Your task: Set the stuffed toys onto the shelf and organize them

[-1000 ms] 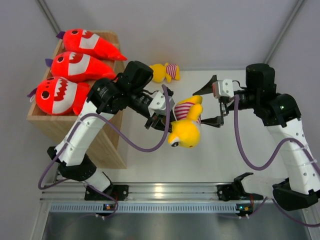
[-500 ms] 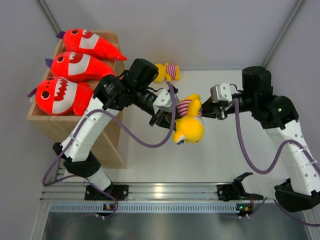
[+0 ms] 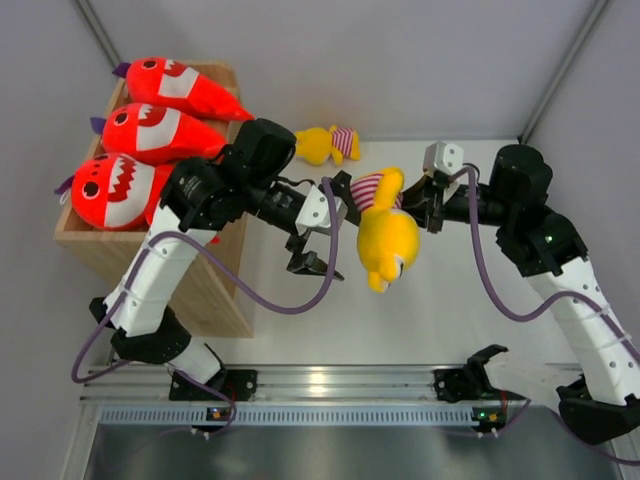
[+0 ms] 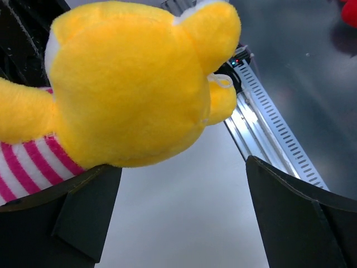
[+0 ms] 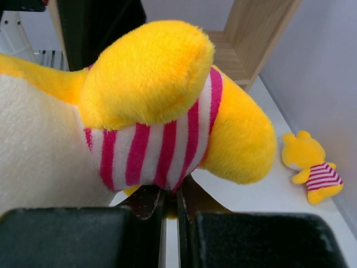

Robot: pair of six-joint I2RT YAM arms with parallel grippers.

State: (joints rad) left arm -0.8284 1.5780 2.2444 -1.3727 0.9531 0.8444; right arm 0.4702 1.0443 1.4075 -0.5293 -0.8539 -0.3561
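The right gripper (image 3: 412,203) pinches the red-white striped shirt of a yellow plush toy (image 3: 388,240) (it hangs head-down); the left gripper (image 3: 325,223) has its fingers spread wide beside it. Three red plush sharks (image 3: 150,135) lie on the light wooden shelf (image 3: 90,248).

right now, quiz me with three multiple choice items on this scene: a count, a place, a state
1. How many red sharks lie on the shelf? A two B three C four
2. Where is the second yellow toy? A on the table B on the shelf C in a claw
3. Which claw grips the hanging yellow toy? A left B both C right
1 B: three lie side by side on top. 2 A: it lies beyond the arms. 3 C: right claw shut on it, left claw open.
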